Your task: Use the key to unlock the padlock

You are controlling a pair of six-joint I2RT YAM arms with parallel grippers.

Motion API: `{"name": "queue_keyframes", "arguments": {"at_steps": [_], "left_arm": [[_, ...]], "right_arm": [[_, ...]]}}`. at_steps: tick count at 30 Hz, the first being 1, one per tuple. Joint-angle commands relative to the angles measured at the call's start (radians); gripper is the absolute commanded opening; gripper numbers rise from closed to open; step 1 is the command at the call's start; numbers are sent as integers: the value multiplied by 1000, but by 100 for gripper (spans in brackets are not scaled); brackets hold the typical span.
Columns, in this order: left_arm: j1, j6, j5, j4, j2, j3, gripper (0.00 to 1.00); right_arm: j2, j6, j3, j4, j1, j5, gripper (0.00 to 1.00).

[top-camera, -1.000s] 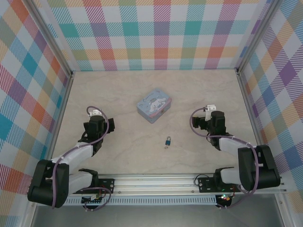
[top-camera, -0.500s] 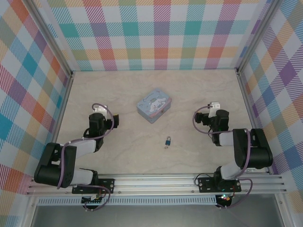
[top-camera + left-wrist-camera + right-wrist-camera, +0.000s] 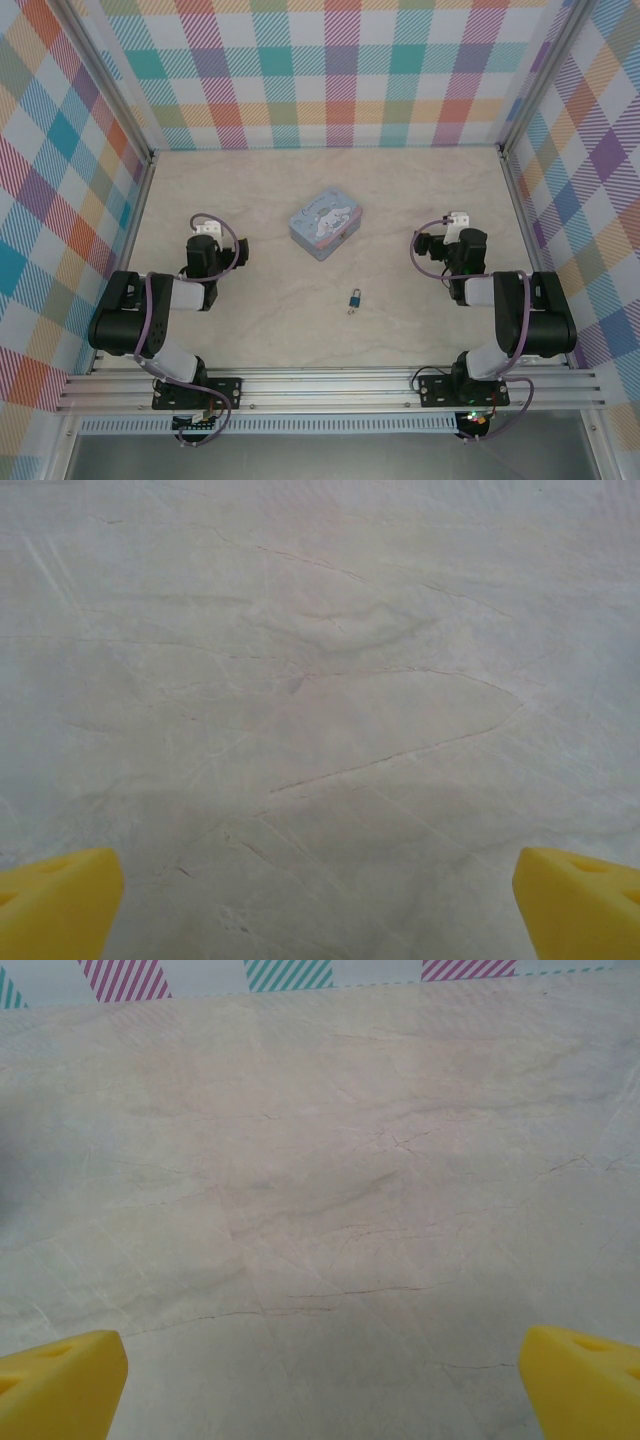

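From above, the padlock (image 3: pixel 355 297) is seen lying on the counter (image 3: pixel 250 330), well clear of the tin (image 3: pixel 325 225) on its near side, with the key (image 3: pixel 350 311) just beside it, farther from the tin. Both are judged light, rigid and slippery; the padlock is best pinched across its body, the key by its head.

At the left wrist, the left fingers (image 3: pixel 55 905) are spread wide, with nothing held.

At the right wrist, the right fingers (image 3: pixel 60 1385) are likewise spread and empty.
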Motion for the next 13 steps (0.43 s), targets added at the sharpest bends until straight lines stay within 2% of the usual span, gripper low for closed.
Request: {"name": "queue_keyframes", "arguments": {"at_steps": [1,13], "left_arm": [[10,-15,2,46,0,19,100],[10,-14,2,47,0,18,100]], "right_arm": [[-1,15,15,12,-1,-24,100],[1,13,17,8,-1,-24,100]]}}
